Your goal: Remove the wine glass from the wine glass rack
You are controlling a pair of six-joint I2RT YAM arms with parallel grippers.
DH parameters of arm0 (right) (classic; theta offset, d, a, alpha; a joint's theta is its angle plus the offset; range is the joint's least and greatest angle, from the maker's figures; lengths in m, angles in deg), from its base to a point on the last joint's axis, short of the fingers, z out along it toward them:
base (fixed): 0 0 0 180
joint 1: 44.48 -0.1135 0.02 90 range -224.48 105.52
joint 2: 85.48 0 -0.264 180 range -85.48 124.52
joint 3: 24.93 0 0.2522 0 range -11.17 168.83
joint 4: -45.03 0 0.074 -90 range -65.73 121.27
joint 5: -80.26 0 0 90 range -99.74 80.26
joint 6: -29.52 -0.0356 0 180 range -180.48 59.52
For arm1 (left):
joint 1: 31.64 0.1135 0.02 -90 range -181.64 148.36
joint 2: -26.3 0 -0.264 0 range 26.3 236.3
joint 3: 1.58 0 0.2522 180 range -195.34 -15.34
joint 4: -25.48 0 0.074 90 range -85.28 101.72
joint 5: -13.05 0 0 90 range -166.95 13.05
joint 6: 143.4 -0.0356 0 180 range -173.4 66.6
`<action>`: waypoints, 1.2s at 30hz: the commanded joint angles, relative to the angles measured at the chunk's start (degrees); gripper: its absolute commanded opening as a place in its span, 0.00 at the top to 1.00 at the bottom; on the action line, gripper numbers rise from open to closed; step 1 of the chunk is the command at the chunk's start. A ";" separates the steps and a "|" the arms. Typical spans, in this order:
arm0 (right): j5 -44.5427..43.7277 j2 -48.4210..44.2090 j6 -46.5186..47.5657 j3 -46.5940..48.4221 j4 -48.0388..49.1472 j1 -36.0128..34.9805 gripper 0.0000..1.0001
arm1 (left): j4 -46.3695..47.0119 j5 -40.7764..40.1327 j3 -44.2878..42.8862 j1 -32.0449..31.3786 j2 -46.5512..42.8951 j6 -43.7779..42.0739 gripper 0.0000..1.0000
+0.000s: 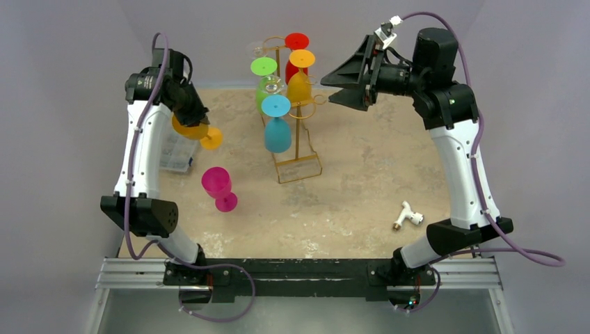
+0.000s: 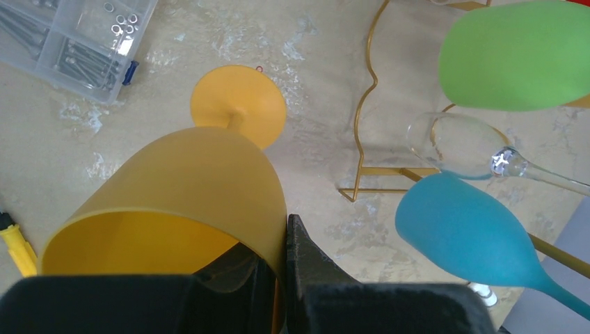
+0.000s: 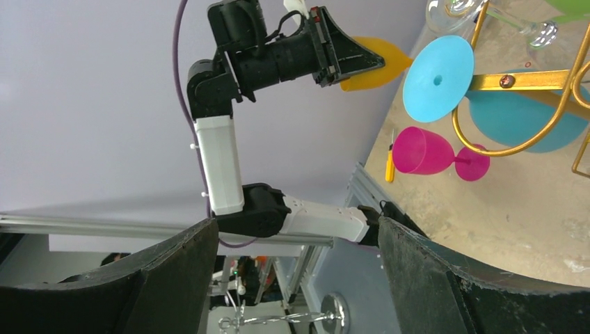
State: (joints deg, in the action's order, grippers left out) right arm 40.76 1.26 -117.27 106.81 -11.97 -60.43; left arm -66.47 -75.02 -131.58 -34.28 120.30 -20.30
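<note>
The gold wire wine glass rack stands mid-table with green, red, orange, blue and clear glasses hanging upside down on it. My left gripper is left of the rack, shut on the rim of a yellow-orange wine glass, one finger inside the bowl and one finger outside. The glass is off the rack, above the table. My right gripper is open and empty, level with the rack's upper hooks on its right; its fingers are spread wide.
A pink glass stands upright front-left of the rack. A clear parts box sits at the left edge, with a yellow tool near it. A white pipe fitting lies front-right. The rack's base and blue glass are close to the held glass.
</note>
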 commanded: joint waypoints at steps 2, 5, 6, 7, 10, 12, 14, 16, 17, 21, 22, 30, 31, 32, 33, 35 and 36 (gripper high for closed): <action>0.57 -0.83 2.83 2.09 -1.77 0.69 0.17 | 6.89 -1.07 4.41 0.50 0.70 -1.99 1.00; 0.48 -0.95 3.25 1.85 -2.34 0.79 0.17 | 8.93 -1.47 7.47 0.43 0.84 -1.99 1.00; 0.48 -1.02 3.43 1.76 -2.48 0.83 0.16 | 9.73 -1.58 8.51 0.39 0.84 -2.07 1.00; 0.48 -1.04 3.52 1.74 -2.65 0.90 0.17 | 10.48 -1.52 9.50 0.35 0.84 -2.16 1.00; 0.72 -1.00 3.62 1.81 -2.95 1.33 0.17 | 12.17 -1.68 12.54 0.16 1.00 -2.49 1.00; 1.05 -0.79 3.63 2.03 -3.19 1.72 0.17 | 12.68 -1.67 13.65 0.00 1.25 -2.58 1.00; 1.40 -0.50 3.70 2.55 -3.53 2.21 0.17 | 13.60 -1.75 14.92 -0.29 1.28 -2.88 1.00; 1.82 -0.08 3.70 3.17 -3.70 2.57 0.17 | 14.52 -3.03 16.16 -0.67 1.42 -3.29 1.00; 1.94 0.12 3.66 3.47 -3.77 2.66 0.17 | 14.49 -3.28 16.45 -0.82 1.67 -3.35 1.00; 2.47 0.90 3.62 4.74 -3.86 3.48 0.17 | 13.86 -3.60 18.03 -1.30 2.07 -3.64 1.00; 2.61 1.01 3.62 4.87 -3.86 3.64 0.17 | 13.85 -3.89 18.64 -1.36 2.02 -3.70 1.00; 3.50 1.16 4.14 4.36 -3.87 5.37 0.17 | 14.47 -5.15 23.04 -2.64 2.23 -4.86 1.00; 3.61 1.09 4.20 4.25 -3.87 5.70 0.17 | 14.47 -5.26 23.55 -2.76 2.24 -5.00 1.00; 3.71 0.96 4.31 4.17 -3.87 5.93 0.17 | 14.52 -5.32 23.99 -2.93 2.26 -4.98 1.00; 3.79 0.83 4.37 4.07 -3.87 6.17 0.17 | 14.66 -5.36 24.49 -3.05 2.17 -4.98 1.00; 3.88 0.57 4.60 3.75 -3.91 6.53 0.17 | 15.05 -5.26 25.15 -3.20 2.07 -5.04 1.00; 3.90 0.40 4.71 3.57 -3.99 6.65 0.17 | 15.16 -5.34 25.26 -3.37 2.11 -5.21 1.00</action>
State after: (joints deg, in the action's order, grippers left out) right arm 42.70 2.66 -114.15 109.74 -15.97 -54.50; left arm -53.36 -79.17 -107.15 -36.99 122.46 -23.93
